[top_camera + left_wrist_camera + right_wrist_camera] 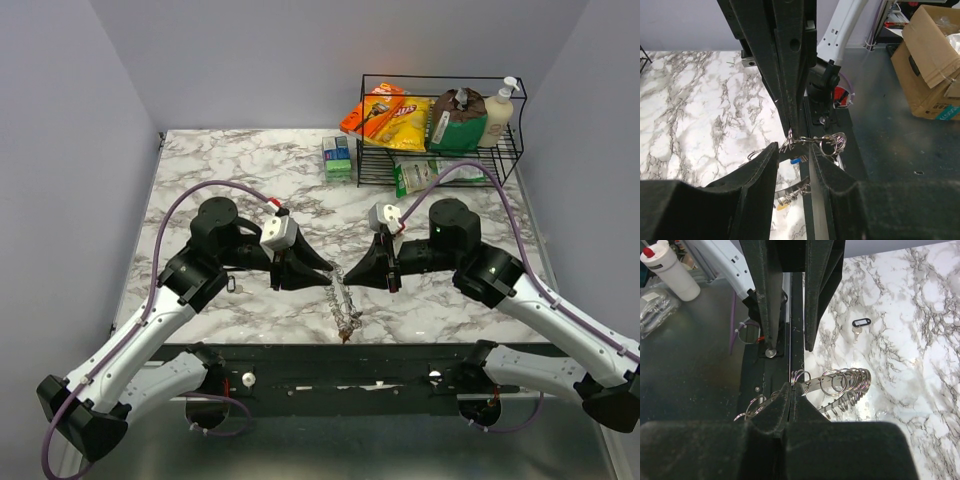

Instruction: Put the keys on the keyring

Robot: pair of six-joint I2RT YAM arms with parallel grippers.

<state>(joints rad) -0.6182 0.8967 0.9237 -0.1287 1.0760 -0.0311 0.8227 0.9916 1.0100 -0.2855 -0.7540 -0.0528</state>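
Marble-patterned table (200,170) between plain lilac-grey walls (60,120) (a cardboard box (930,65) on the dark floor (890,140) beside it)

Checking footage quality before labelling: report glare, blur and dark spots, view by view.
Top external: even light, sharp, keys tiny. Left wrist: left fingers dark and soft, keys glinting thinly. Right wrist: glare on the marble table behind the keys; right fingers black, featureless.

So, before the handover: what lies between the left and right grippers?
The keyring, a silvery bunch, sits between left gripper and right gripper; the top view shows it.
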